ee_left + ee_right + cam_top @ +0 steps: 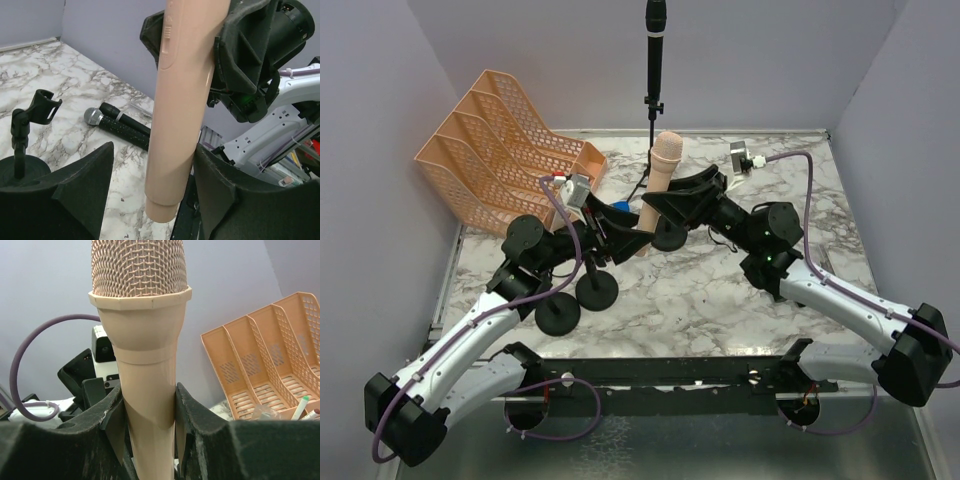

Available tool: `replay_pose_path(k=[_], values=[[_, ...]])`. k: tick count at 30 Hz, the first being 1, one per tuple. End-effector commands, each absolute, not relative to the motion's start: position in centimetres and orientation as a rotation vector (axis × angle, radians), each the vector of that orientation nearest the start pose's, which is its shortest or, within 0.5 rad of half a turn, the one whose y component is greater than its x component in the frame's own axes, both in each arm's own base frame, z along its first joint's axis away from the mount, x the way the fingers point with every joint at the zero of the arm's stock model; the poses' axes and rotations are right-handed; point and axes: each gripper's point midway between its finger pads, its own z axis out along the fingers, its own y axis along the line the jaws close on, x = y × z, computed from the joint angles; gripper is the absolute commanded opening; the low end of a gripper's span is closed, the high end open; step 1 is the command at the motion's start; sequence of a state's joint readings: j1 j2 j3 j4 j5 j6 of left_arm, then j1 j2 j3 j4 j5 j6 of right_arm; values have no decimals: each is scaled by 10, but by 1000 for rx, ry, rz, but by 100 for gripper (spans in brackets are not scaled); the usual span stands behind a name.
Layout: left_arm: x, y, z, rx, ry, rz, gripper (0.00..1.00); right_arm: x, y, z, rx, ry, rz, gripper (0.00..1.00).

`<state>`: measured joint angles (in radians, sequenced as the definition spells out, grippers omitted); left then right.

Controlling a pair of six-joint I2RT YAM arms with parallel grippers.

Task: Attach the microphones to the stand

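The pale pink microphone point(661, 185) stands nearly upright above the table's middle, head up. My right gripper point(667, 207) is shut on its body just under the mesh head point(137, 265); both pads press it in the right wrist view. My left gripper point(152, 150) straddles the lower end of the pink microphone point(182, 115), open: the right finger point(225, 195) touches it and a gap remains at the left finger point(82, 190). Two black microphones lie on the marble, one with a silver mesh head point(93, 116), the other point(125, 118) behind it. A black microphone point(655, 25) sits on the tall stand point(652, 120) at the back.
A short stand with an empty clip point(42, 106) rises at the left of the left wrist view. Round stand bases point(558, 315) point(596, 291) point(668, 238) sit mid-table. An orange file tray point(505, 150) fills the back left corner, with pens at its foot point(300, 407).
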<state>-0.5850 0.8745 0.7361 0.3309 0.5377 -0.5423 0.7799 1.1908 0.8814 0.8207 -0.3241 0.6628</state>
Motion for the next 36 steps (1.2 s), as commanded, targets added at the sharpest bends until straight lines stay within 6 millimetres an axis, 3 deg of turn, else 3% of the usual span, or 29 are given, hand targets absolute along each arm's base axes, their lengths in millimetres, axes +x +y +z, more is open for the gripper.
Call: replay_pose_path(k=[1,5,9,12,19,23,25,28,36], values=[[201,-269,355,529,1398,-1319,58,204,334,444,-430,1071,1543,20],[191,-273,357,604,1370,-1342,50,203,336,442,-436,1075,1559,20],[186,-274,360,655,1342,-1345,66,205,338,439,-432,1085,1563,20],[184,-276,360,678,1333,-1347,66,206,339,436,-428,1092,1566,20],[180,-281,357,736,1332,-1374,28,208,339,433,-417,1111,1566,27],[178,-280,356,751,1318,-1357,0,220,336,427,-357,1167,1513,53],[176,-279,356,762,1306,-1348,0,229,333,425,-317,1189,1470,62],[170,-278,356,808,1277,-1344,0,243,330,421,-255,1253,1415,66],[166,-276,354,830,1255,-1324,0,236,331,431,-266,1242,1452,57]])
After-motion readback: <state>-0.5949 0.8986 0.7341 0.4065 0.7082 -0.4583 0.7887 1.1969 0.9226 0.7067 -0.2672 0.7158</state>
